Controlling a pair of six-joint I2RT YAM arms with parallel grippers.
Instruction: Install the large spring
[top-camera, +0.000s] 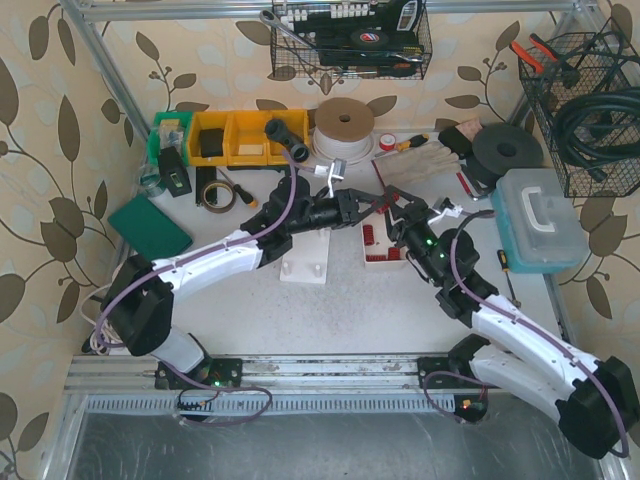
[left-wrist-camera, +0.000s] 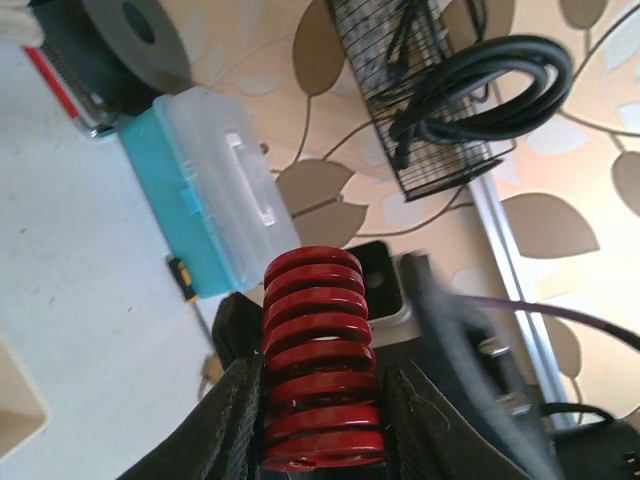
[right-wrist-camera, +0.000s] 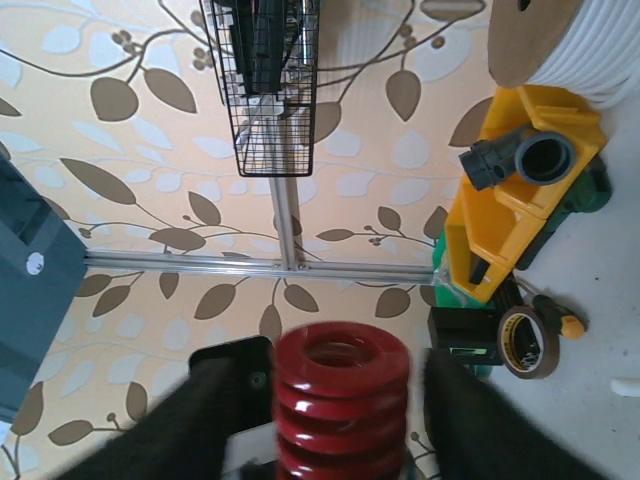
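Left wrist view: left gripper (left-wrist-camera: 322, 400) is clamped part-closed on the spring (left-wrist-camera: 314, 350). Both fingers (left-wrist-camera: 235, 425) touch the lower coils and the upper coils stick out free.

Right wrist: right gripper (right-wrist-camera: 340, 420) straddles the spring's other end, jaws partly apart. Blur hides the pads, but it isn't gripping.

Top view: both tools meet in the air mid-table, near white block (top-camera: 305, 270) and white box of red springs (top-camera: 385, 250).

Looks like a hand-off. Only one tool should carry it, so get the other fully clear before any travel. Keep the spring axis straight so it doesn't cock in the jaws, then lower it square onto its seat. Can't tell which seat.
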